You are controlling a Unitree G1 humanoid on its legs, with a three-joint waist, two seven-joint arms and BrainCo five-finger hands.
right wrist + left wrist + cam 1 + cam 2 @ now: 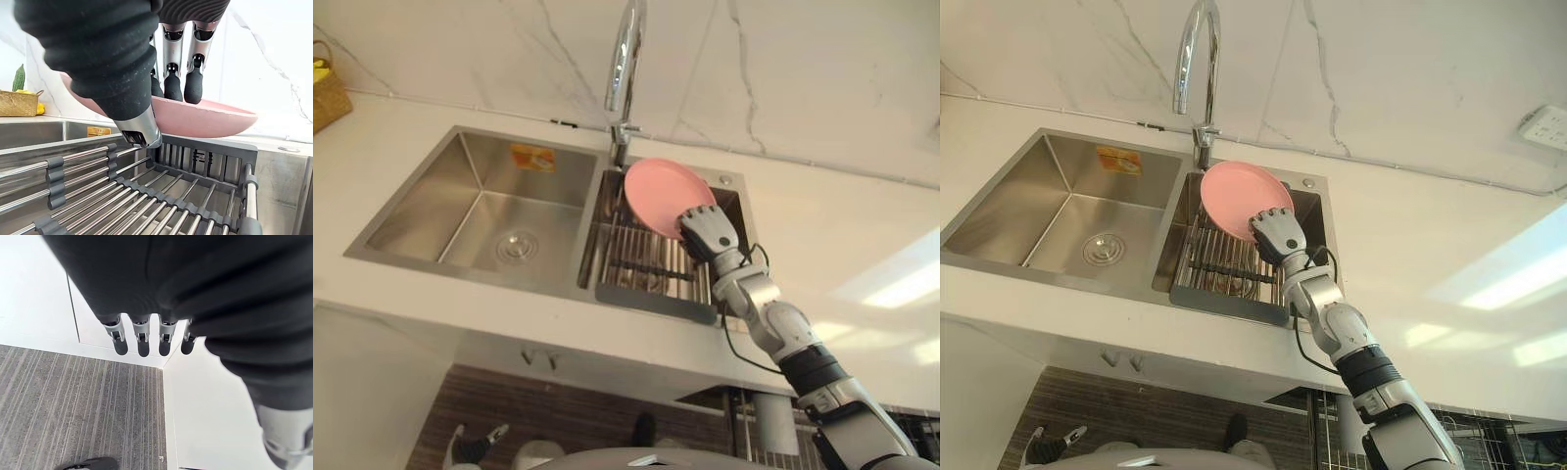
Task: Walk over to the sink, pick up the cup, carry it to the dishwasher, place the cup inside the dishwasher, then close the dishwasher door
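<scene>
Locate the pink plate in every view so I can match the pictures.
Left eye view: pink plate tilted over the right basin of the sink, below the faucet, pinched by the right hand.
Right eye view: pink plate near centre, same spot.
Right wrist view: pink plate across the middle, fingers on it.
Left wrist view: left hand over grey floor.
Shared landmark: the metal rack under the pink plate.

Right hand (pixel 710 233) outstretched, fingers (pixel 193 90) round plate (pixel 656 191); left hand (pixel 161 289) low, fingers (pixel 143 343) straight.
</scene>
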